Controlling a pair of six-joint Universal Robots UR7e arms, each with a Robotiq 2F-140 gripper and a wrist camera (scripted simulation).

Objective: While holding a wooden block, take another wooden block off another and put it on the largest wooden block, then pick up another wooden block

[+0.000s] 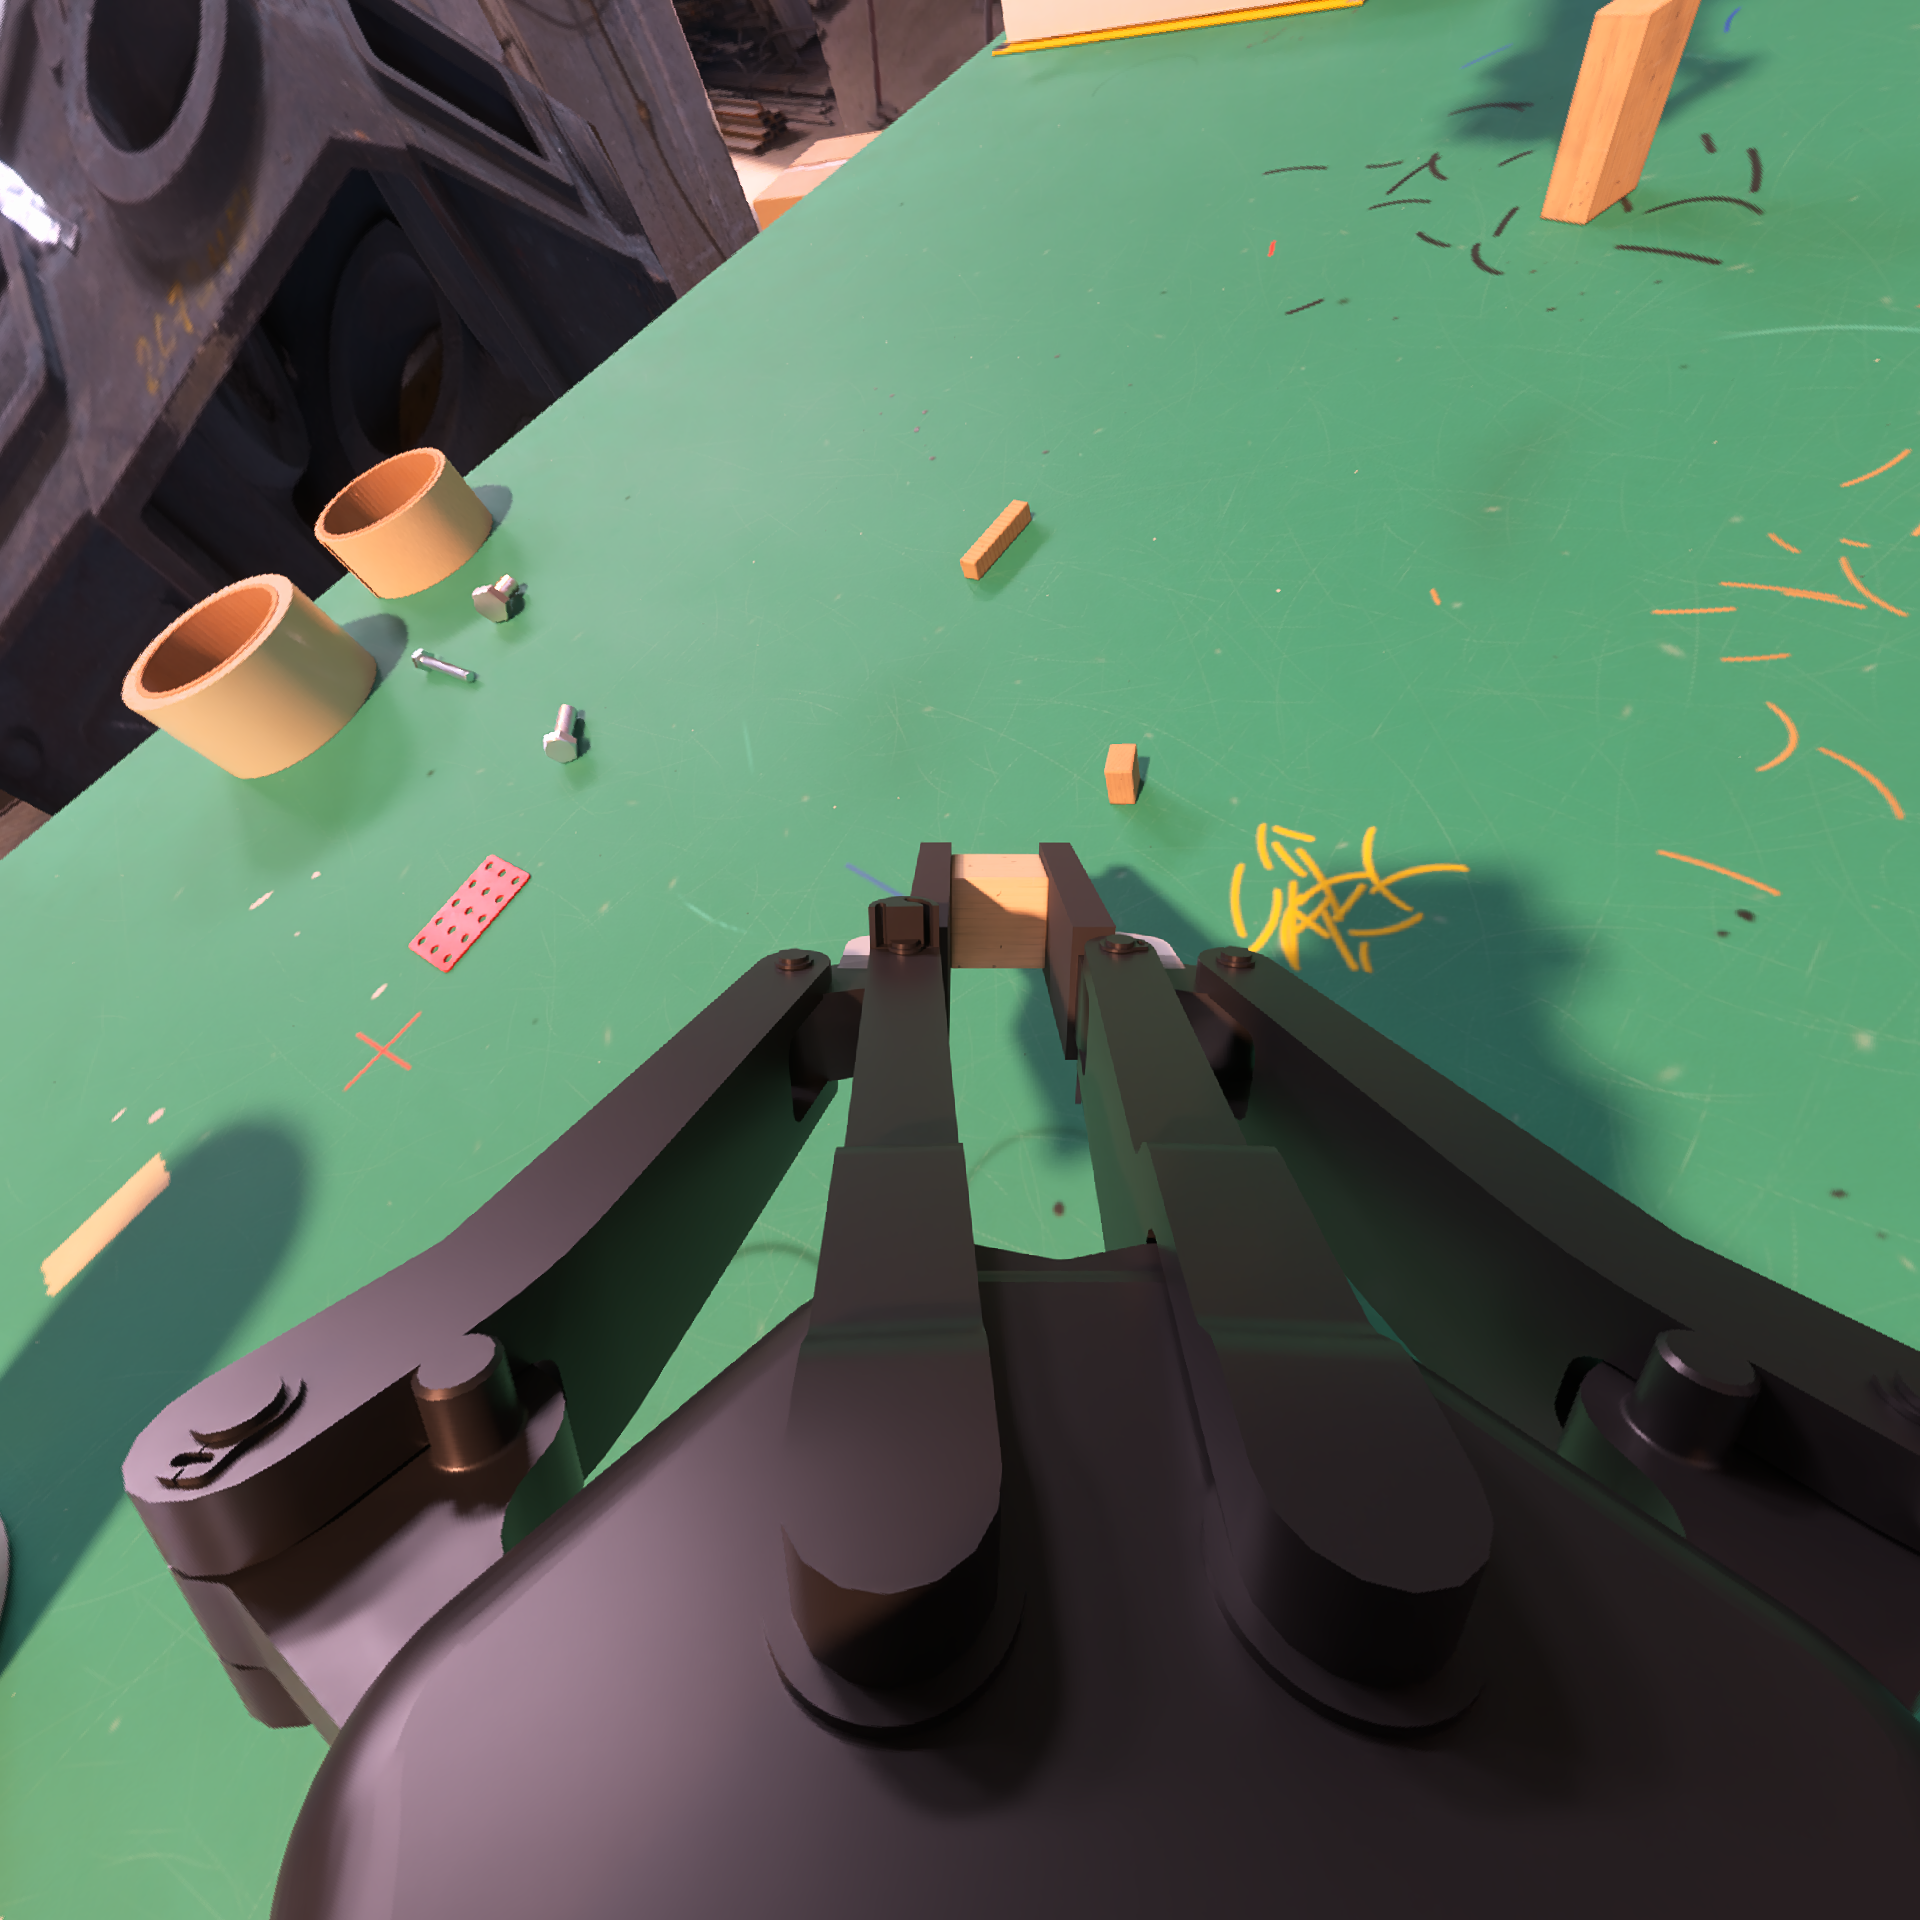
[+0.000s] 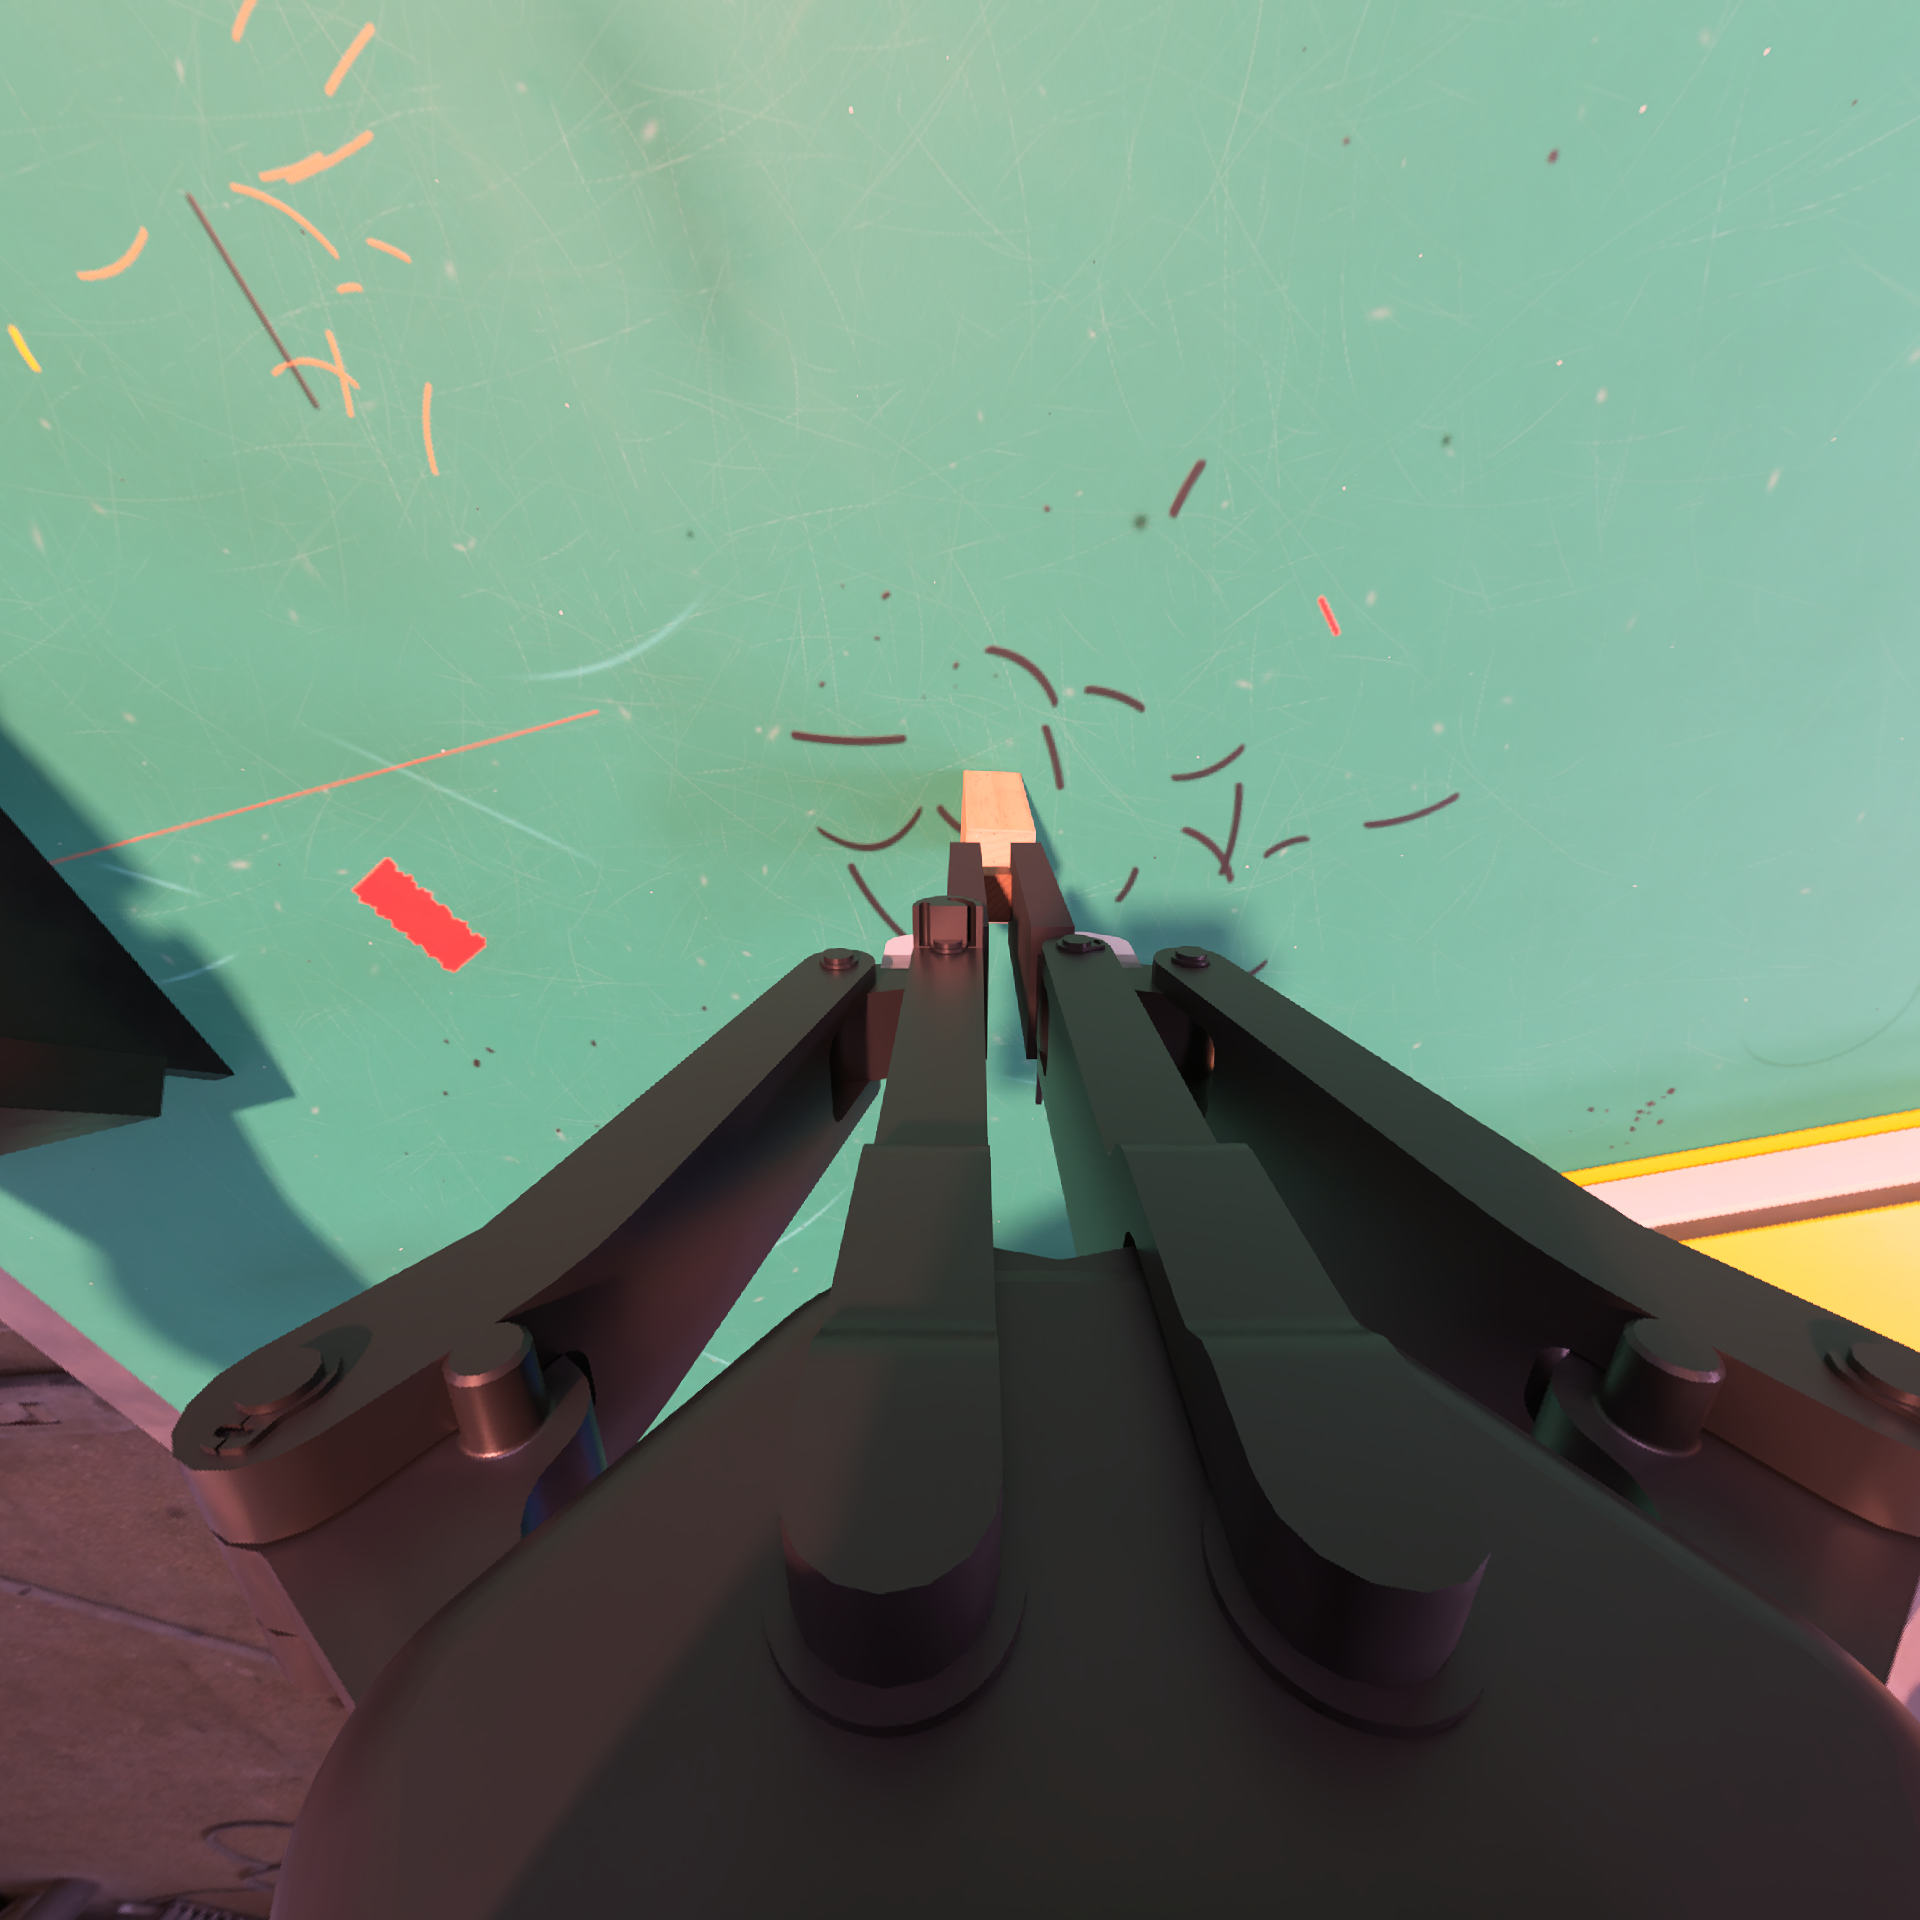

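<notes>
Both closed on wood: left gripper clamping a squarish wooden block as the standing hold, right gripper pinching a thin wooden block, the same one seen upright at one o'clock in the left wrist view.

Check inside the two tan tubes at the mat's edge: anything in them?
Both tan tubes stand open end up on the green mat. Only the orange-brown upper inner walls show, with nothing visible there. Their bottoms are hidden by the near walls, so contents cannot be ruled out.

Yellowish handwritten numerals on the dark metal part at upper left in the left wrist view.
</notes>
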